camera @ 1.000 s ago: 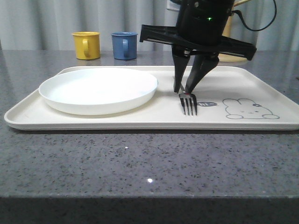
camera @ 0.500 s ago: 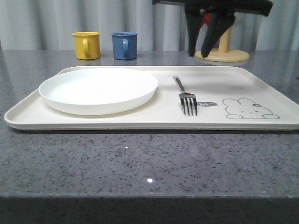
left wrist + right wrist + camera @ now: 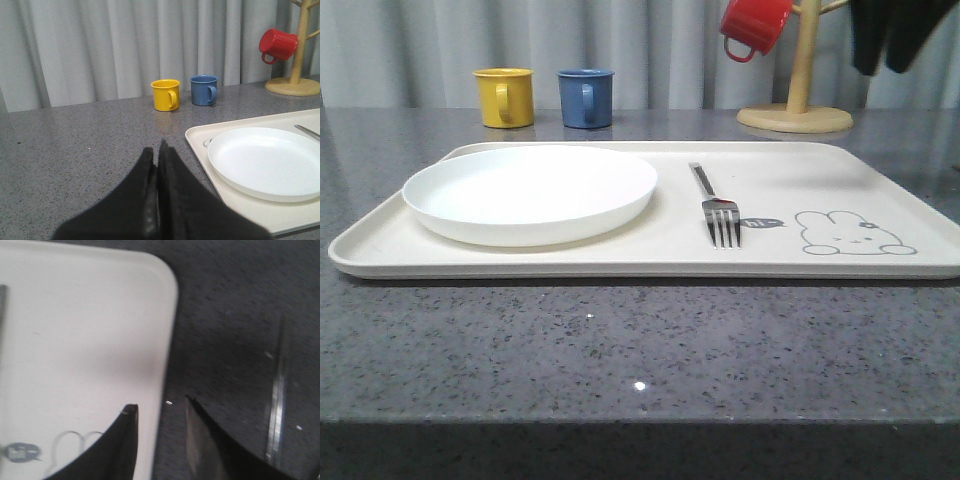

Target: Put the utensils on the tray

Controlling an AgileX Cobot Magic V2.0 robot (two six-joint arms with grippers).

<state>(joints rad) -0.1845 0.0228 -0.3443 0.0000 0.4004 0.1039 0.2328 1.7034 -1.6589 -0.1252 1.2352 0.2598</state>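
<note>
A silver four-tined fork (image 3: 720, 210) lies flat on the cream tray (image 3: 820, 170), between the white plate and the rabbit drawing (image 3: 850, 232). My right gripper (image 3: 880, 66) hangs high above the tray's far right corner, open and holding nothing. From its wrist camera, the right gripper (image 3: 160, 409) straddles the tray's edge (image 3: 167, 315), with the dark table beyond. A long thin shiny strip, blurred, probably the chopsticks (image 3: 276, 400), lies on the table beside the tray. My left gripper (image 3: 156, 152) is shut and empty over the table, left of the tray (image 3: 197, 137). The fork's handle (image 3: 307, 131) shows past the plate.
A round white plate (image 3: 530, 190) fills the tray's left half. A yellow mug (image 3: 505, 97) and a blue mug (image 3: 586, 97) stand behind the tray. A red mug (image 3: 752, 25) hangs on a wooden stand (image 3: 796, 115) at the back right.
My right gripper let go of the fork, then rose and moved to the right, off toward the upper right corner. The fork stays on the tray.
</note>
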